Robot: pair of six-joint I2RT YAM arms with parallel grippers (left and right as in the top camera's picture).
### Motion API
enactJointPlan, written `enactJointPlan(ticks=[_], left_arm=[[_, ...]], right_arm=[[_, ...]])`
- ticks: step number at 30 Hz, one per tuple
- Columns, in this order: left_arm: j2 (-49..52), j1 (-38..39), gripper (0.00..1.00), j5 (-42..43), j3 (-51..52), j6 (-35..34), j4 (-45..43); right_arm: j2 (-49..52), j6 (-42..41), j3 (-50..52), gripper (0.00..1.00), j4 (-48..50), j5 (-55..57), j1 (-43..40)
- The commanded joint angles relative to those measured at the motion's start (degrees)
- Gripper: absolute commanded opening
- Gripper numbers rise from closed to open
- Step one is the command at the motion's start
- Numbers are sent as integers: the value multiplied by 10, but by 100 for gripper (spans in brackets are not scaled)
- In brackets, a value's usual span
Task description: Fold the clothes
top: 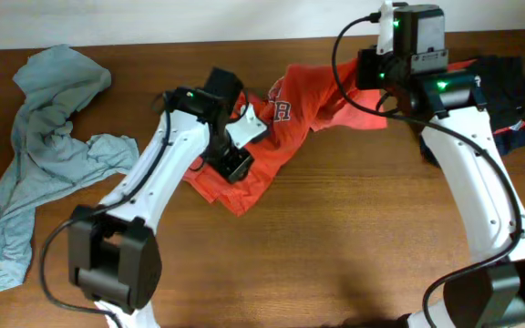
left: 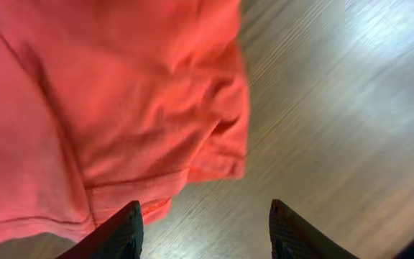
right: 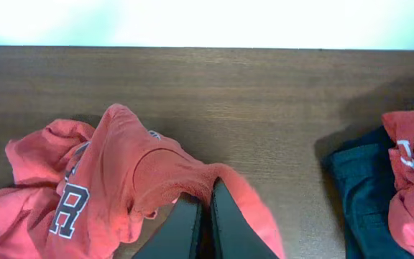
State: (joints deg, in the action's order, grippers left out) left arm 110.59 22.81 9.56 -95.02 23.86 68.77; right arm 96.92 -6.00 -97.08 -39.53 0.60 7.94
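looks like the right gripper is clamped on a thin fold of the red shirt while the left gripper gapes open, hem just ahead of it, so a tug probably slips the fold out.

Cut off at the left wrist view's top and left edges: crumpled orange-red cotton T-shirt. Blurred: brown wooden tabletop. Cropped at the right wrist view's right edge: dark navy cloth garment. Partly folded away, unreadable: white-edged block lettering.
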Motion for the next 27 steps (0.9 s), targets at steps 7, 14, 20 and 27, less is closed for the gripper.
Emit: enactJointPlan(ticks=[7, 14, 20, 27], left_arm=[[39, -2, 65, -18, 63, 26, -43], [42, 42, 70, -80, 70, 82, -52], [69, 45, 76, -120, 70, 95, -96], [101, 62, 77, -119, 70, 118, -113]], right_arm=[[3, -5, -14, 4, 7, -19, -21], [3, -5, -14, 4, 8, -22, -30], [3, -5, -14, 4, 8, -26, -31], [3, -5, -14, 4, 8, -25, -32]])
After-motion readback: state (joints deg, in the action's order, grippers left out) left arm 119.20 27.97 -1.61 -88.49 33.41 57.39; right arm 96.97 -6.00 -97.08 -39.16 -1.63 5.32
